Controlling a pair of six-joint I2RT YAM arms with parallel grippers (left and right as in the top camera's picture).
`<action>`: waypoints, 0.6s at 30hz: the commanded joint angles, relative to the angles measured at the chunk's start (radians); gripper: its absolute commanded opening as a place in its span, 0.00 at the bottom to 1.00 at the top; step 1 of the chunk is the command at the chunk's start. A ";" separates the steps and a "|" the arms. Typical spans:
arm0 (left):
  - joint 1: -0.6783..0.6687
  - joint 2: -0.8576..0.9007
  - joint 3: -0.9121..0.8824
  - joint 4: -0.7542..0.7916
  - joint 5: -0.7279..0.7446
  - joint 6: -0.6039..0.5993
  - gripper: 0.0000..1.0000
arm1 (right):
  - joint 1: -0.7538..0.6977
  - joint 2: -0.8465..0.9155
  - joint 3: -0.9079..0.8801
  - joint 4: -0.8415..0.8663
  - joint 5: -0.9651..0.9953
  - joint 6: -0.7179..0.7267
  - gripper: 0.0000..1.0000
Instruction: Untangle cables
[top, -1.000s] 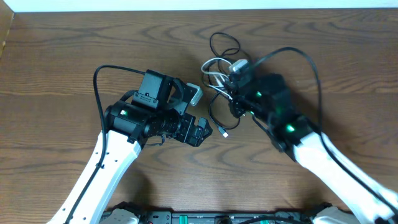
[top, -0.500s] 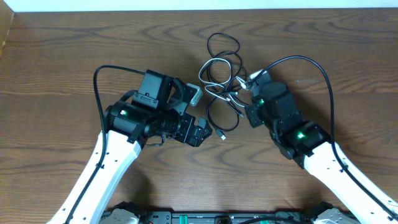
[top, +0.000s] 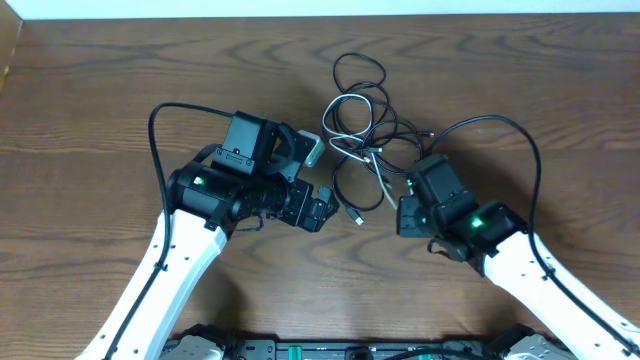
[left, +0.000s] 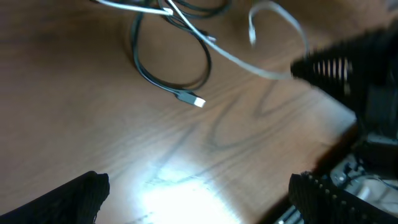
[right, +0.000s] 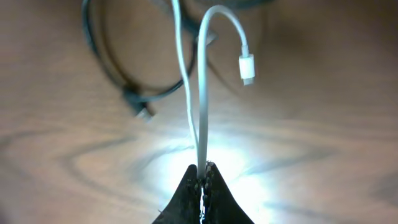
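Cables (left: 185, 96) partly beyond the left wrist view's top edge

The dark brown wood-grain table (top: 100, 100) is showing a smooth, semi-gloss finish and is throwing back bright glare in both wrist views. The thin white cable (right: 200, 112) is looking like smooth, slightly glossy plastic sheathing, as is its white moulded plug (right: 247, 67). The thin black cable (left: 140, 62) is appearing satin, ending in a shiny metal tip (left: 198, 102). The right gripper (right: 203, 169) and left gripper (left: 199, 193) are presenting matt black fingers (left: 81, 199). The left arm's white shell (top: 180, 260) is looking like smooth plastic.
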 joint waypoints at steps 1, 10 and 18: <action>0.006 -0.006 0.046 0.002 -0.046 0.010 0.98 | 0.059 0.003 -0.004 -0.006 -0.052 0.095 0.01; 0.010 -0.006 0.103 -0.021 -0.045 0.006 0.98 | 0.116 0.076 -0.009 0.224 0.352 -0.163 0.99; 0.011 -0.008 0.103 -0.083 -0.044 0.000 0.98 | 0.114 0.363 -0.009 0.560 0.067 -0.780 0.98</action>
